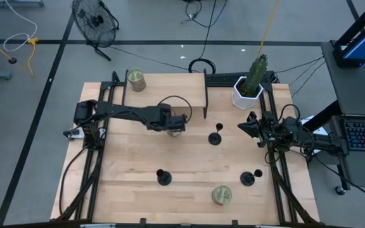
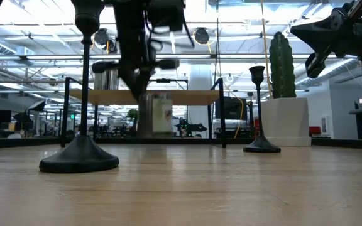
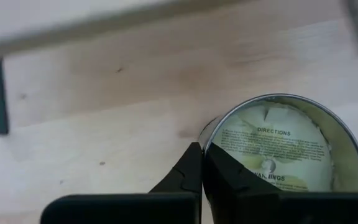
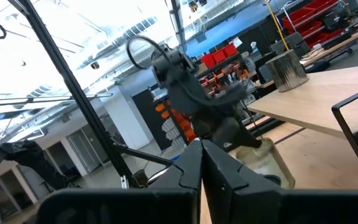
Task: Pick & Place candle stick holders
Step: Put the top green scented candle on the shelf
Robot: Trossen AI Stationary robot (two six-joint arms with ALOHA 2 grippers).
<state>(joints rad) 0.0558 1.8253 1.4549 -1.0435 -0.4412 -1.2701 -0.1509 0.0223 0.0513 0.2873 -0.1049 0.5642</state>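
Note:
Three black candle stick holders stand on their round bases on the wooden table: one mid-table (image 1: 215, 137), one at the near left (image 1: 163, 177), one at the near right (image 1: 249, 178). Two show in the low view (image 2: 79, 157) (image 2: 261, 144). My left gripper (image 1: 180, 125) is over the table's middle, left of the mid-table holder, shut on a round greenish-gold tin (image 3: 278, 149). My right gripper (image 1: 243, 127) is shut and empty (image 4: 201, 158), raised near the right edge, to the right of the mid-table holder. My left gripper pinches the tin's wall at the rim (image 3: 207, 138), one finger inside the open tin and one outside. The fingers come from above, pointing down. The tin stays upright below them (image 2: 154, 116). I cannot tell whether its bottom is clear of the table.
A second tin (image 1: 136, 80) stands at the far left and a third (image 1: 221, 195) at the near edge. A white pot with a cactus (image 1: 248, 88) stands at the far right. A wooden shelf on a black frame (image 1: 206, 95) stands at the far middle.

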